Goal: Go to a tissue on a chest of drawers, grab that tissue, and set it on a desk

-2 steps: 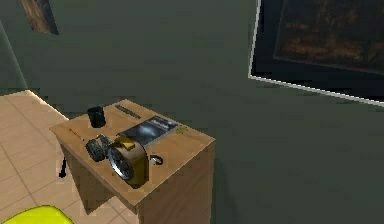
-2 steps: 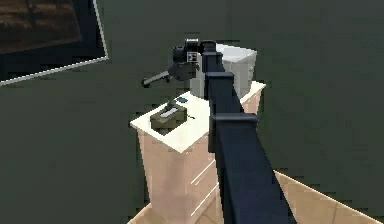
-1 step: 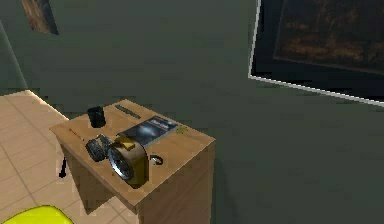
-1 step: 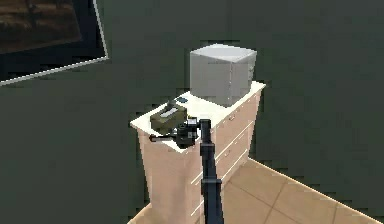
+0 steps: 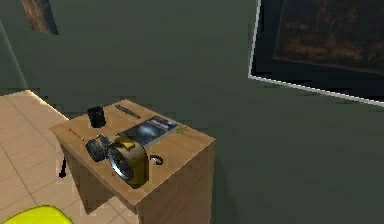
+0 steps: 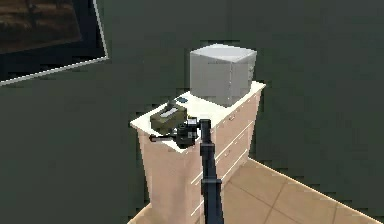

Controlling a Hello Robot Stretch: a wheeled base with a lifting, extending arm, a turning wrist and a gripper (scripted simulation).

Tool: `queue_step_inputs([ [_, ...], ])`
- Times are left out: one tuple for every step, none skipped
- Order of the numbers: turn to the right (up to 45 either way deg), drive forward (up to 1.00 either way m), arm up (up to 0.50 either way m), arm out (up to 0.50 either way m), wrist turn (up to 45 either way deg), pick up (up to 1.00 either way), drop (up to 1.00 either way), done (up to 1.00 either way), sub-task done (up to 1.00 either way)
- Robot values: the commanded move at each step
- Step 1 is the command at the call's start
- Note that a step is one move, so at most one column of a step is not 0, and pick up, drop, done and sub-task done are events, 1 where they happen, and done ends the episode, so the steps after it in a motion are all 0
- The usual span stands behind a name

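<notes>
the tool, at the end of the dark arm, sits at the near left end of the pale chest of drawers, with a small dark greenish thing lying on the top right by it, so i cannot tell how its fingers stand or whether it holds anything. farther right on the same top stands a pale grey box; which of the two is the tissue i cannot tell. in the forward view a wooden tabletop carries a black cup and a round brass-coloured object.
</notes>
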Motion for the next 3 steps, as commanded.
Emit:
queue_step_inputs([
  [0.0, 0.0, 0.1, 0.0, 0.0, 0.0, 0.0, 0.0, 0.0],
  [0.0, 0.0, 0.18, 0.0, 0.0, 0.0, 0.0, 0.0, 0.0],
  [0.0, 0.0, 0.0, 0.0, -45.0, 0.0, 0.0, 0.0, 0.0],
])
